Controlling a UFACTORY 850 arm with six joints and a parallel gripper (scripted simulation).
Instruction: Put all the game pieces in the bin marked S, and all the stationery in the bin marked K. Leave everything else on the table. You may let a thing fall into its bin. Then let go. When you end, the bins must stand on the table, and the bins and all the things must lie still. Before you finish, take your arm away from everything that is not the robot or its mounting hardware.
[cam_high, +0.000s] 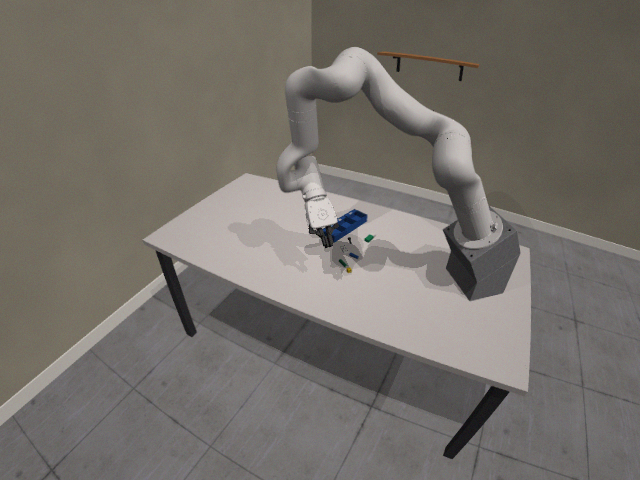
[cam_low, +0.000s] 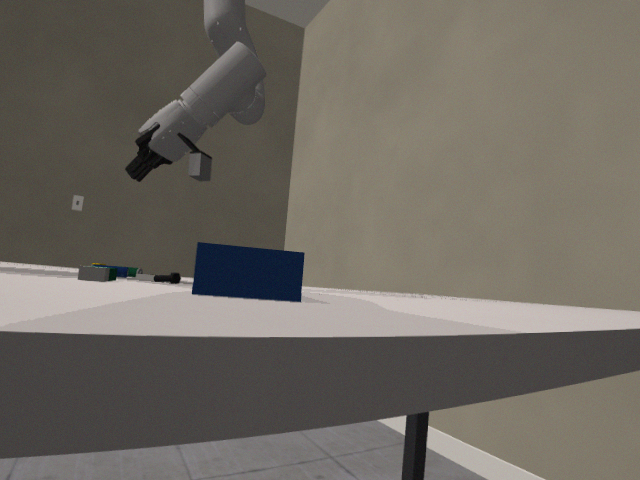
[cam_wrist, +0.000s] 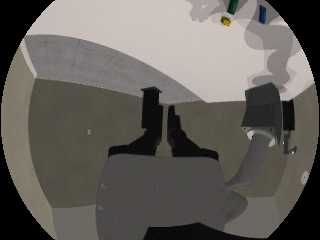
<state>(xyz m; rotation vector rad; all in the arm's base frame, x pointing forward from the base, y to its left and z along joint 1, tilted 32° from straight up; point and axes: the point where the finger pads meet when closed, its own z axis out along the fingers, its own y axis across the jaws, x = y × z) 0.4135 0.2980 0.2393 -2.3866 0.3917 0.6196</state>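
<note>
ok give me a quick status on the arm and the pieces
Gripper shut, holding nothing, high above the table. Small pieces on the table beside the blue bin. Nothing in the way below the gripper.

Grey rectangular table (cam_high: 248, 289) bears all | dark grey block pedestal (cam_high: 504, 281) at its right end | long blue plastic bin (cam_high: 356, 218) mid-table, toward the back wall | small green block (cam_high: 369, 237) right of the bin | short blue piece (cam_high: 354, 255), green stick (cam_high: 342, 262) and yellow bead (cam_high: 348, 269) in front of the bin.
</note>
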